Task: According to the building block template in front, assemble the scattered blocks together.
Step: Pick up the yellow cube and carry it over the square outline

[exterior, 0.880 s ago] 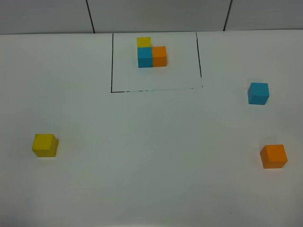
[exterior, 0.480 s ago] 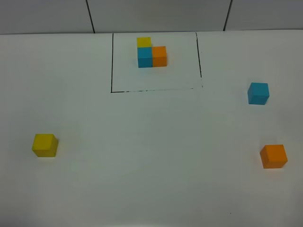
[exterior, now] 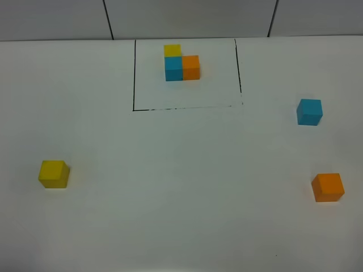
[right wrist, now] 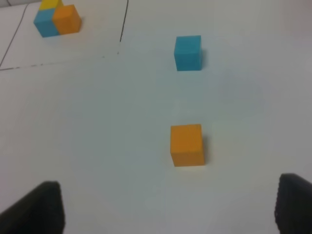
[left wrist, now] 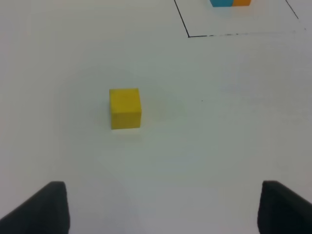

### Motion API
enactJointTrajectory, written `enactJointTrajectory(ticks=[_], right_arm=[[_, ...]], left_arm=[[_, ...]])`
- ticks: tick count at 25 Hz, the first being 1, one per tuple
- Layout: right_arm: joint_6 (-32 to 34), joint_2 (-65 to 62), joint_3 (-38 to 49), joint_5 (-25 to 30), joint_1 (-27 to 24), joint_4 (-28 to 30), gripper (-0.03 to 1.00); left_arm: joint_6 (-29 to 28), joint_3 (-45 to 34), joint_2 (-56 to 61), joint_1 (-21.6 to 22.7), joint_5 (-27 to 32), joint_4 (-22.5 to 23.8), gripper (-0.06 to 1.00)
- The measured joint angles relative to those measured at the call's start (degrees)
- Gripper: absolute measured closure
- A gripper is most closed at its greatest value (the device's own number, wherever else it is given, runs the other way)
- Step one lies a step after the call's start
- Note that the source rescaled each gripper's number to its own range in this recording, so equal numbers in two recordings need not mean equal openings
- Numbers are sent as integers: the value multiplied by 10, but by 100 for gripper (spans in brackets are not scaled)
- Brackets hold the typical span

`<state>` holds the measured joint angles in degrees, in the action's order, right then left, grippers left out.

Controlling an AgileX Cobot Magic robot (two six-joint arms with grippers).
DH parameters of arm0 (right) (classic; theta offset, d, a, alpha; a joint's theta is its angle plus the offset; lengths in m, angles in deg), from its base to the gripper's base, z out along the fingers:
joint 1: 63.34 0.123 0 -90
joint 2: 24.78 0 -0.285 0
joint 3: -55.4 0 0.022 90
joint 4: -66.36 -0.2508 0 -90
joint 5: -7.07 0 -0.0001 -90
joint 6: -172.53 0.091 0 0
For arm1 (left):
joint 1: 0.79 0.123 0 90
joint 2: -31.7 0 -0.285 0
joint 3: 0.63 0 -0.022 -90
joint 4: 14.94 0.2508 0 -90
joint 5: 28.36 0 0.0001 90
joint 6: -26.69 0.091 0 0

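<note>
The template [exterior: 181, 63] is an L of yellow, blue and orange cubes inside a black drawn rectangle at the table's far middle; it also shows in the right wrist view [right wrist: 56, 19]. The loose yellow cube [exterior: 54, 173] lies at the left, ahead of my open, empty left gripper [left wrist: 161, 207] in the left wrist view [left wrist: 125, 107]. The loose blue cube [exterior: 309, 111] and orange cube [exterior: 328, 187] lie at the right. In the right wrist view the orange cube [right wrist: 186, 145] lies ahead of my open, empty right gripper [right wrist: 168, 209], with the blue cube [right wrist: 188, 52] farther off.
The white table [exterior: 181, 187] spans the exterior high view, with a grey panelled wall [exterior: 187, 17] behind it. The black outline [exterior: 134, 85] frames the template. Neither arm shows in the exterior high view.
</note>
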<state>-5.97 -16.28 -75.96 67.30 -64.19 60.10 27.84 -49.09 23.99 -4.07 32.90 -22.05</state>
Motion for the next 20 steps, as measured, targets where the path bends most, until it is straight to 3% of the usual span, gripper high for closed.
enactJointTrajectory(ticks=[17,20], right_arm=[[0,0,0,0,0,0,22],[0,0,0,0,0,0,22]], left_arm=[[0,0,1,0,0,11,27],[0,0,-3,0,0,25,21]])
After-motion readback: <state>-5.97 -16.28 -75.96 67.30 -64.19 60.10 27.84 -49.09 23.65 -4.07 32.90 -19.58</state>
